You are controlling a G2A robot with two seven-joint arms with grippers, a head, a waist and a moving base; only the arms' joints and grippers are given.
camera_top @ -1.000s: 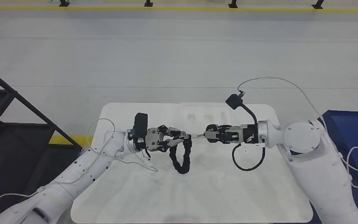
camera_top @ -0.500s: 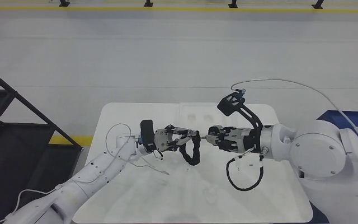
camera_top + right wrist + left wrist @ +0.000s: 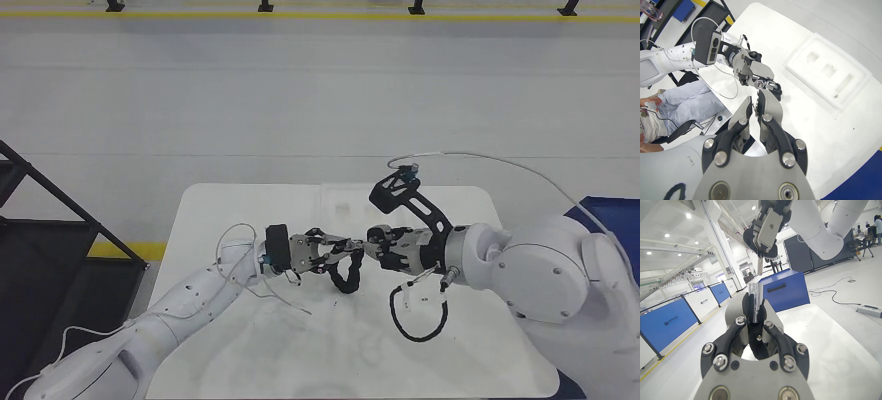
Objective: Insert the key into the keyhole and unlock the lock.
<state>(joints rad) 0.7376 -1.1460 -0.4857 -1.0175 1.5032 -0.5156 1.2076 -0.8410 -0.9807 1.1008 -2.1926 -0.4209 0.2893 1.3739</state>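
Now the left fingers (image 3: 770, 313) clamp the lock (image 3: 755, 294), whose keyhole (image 3: 759, 84) faces the key (image 3: 759, 265) pinched in the right fingers (image 3: 770, 226), tip just short. Square the blade to the slot, then push straight and gently.

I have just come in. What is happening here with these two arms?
The robot is working on a lock held in the air above the white table. The left gripper is shut on the lock's chrome cylinder, with the keyhole end facing the other arm. The right gripper is shut on the key, whose blade points at the keyhole. There is a small gap between them, so the key is not yet inserted.
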